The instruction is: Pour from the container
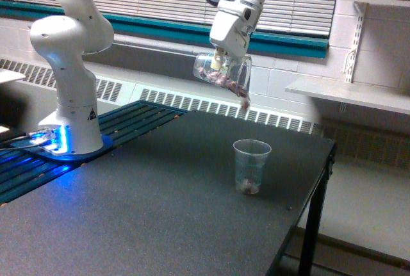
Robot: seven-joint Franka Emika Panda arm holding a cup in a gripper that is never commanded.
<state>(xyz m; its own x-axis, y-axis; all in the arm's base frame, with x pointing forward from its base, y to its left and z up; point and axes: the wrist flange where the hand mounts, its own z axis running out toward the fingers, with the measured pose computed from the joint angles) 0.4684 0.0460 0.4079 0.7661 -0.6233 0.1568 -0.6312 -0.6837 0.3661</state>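
The container (222,73), a stout clear jar-like cup, hangs tilted on its side high above the table. My gripper (220,62) is shut on it from above. Brownish pieces lie along its lower wall, and some spill out of its mouth toward the exterior view's right (245,103). Below, a smaller tapered clear cup (250,166) stands upright on the dark table (141,212), with a few dark pieces at its bottom.
The arm's white base (70,106) stands at the exterior view's left beside a slatted dark panel (138,119). The table's edge (323,161) drops off just right of the cup. A shelf (349,93) and a radiator line the back wall.
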